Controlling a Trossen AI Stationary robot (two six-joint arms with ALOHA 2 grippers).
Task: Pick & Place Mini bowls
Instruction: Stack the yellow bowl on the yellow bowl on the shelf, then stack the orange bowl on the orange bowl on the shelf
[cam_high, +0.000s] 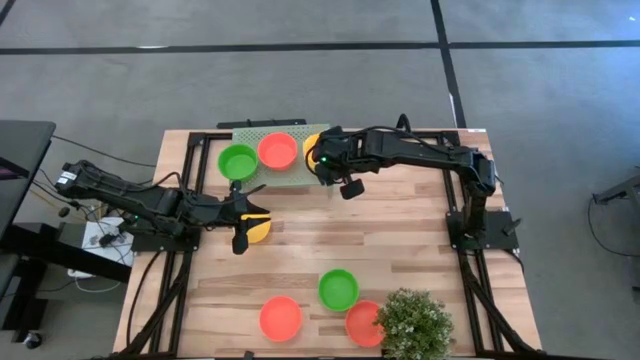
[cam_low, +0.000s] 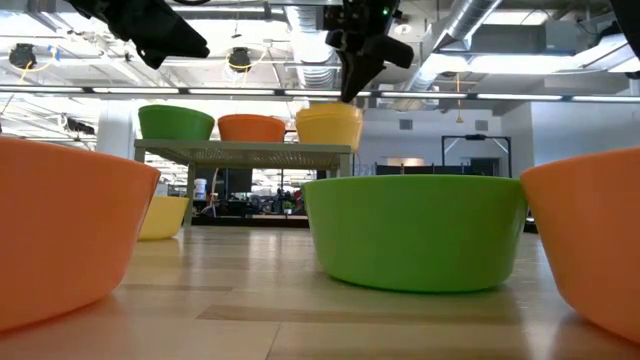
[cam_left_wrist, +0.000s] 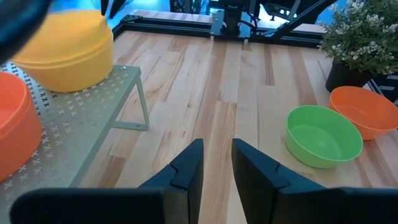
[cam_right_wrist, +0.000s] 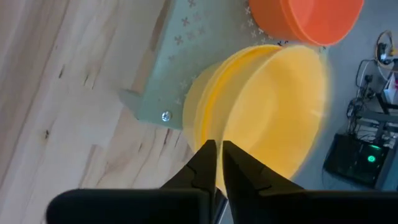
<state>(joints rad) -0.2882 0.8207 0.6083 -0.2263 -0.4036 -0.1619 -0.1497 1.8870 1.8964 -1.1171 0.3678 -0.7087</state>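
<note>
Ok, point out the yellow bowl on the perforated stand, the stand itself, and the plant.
yellow bowl (cam_right_wrist: 273, 106), right wrist view, on its outer side wall.
perforated stand (cam_left_wrist: 81, 134), left wrist view, on its bare top plate.
plant (cam_high: 415, 322), high view, on the middle of its foliage.

The right tool (cam_right_wrist: 217, 152) hangs fingers nearly together (a thin gap), while the left tool (cam_left_wrist: 216, 163) hovers part-open.

Smooth plastic mini bowls (cam_high: 338, 289), matt wood table (cam_high: 420, 240) w/ grain
</note>
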